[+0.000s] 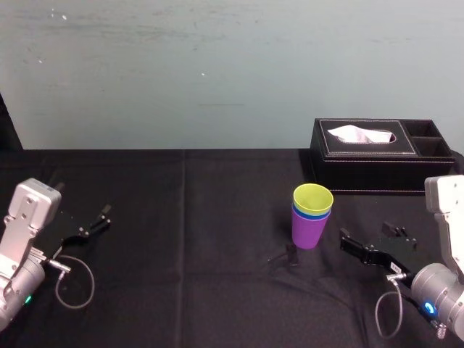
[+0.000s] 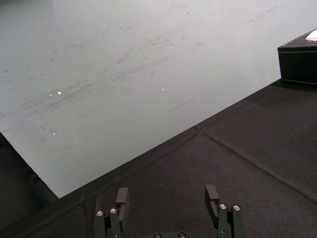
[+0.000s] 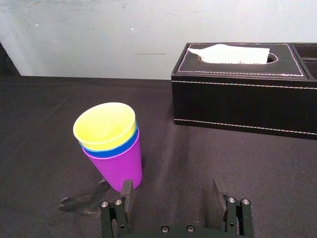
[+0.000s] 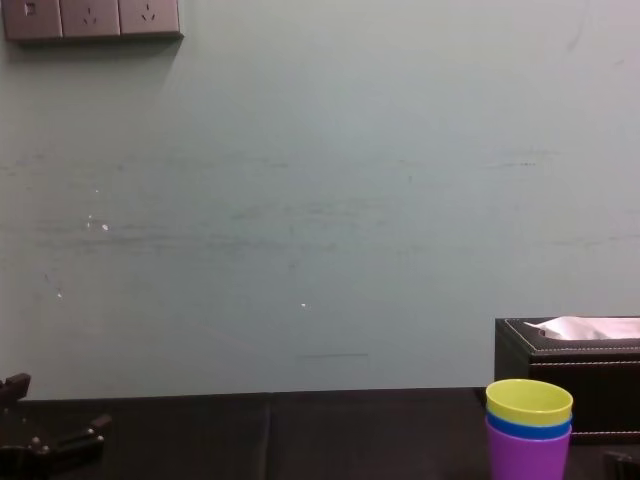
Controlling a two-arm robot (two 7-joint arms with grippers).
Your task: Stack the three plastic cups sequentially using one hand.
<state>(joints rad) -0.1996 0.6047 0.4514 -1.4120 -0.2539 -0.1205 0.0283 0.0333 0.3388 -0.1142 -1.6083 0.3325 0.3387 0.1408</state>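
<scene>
The three plastic cups stand nested as one upright stack on the black table: the purple cup (image 1: 310, 230) at the bottom, the blue cup (image 1: 304, 214) showing as a thin rim inside it, the yellow-green cup (image 1: 312, 199) on top. From the right wrist camera the same stack appears as purple cup (image 3: 118, 164), blue cup (image 3: 110, 150) and yellow-green cup (image 3: 104, 125). My right gripper (image 1: 371, 243) hovers open to the right of the stack, apart from it, with nothing between its fingers (image 3: 126, 193). My left gripper (image 1: 94, 222) rests open at the far left of the table.
A black tissue box (image 1: 377, 154) with a white tissue stands behind and to the right of the stack. The black tablecloth (image 1: 196, 254) ends at a pale wall behind. Cables loop beside both wrists.
</scene>
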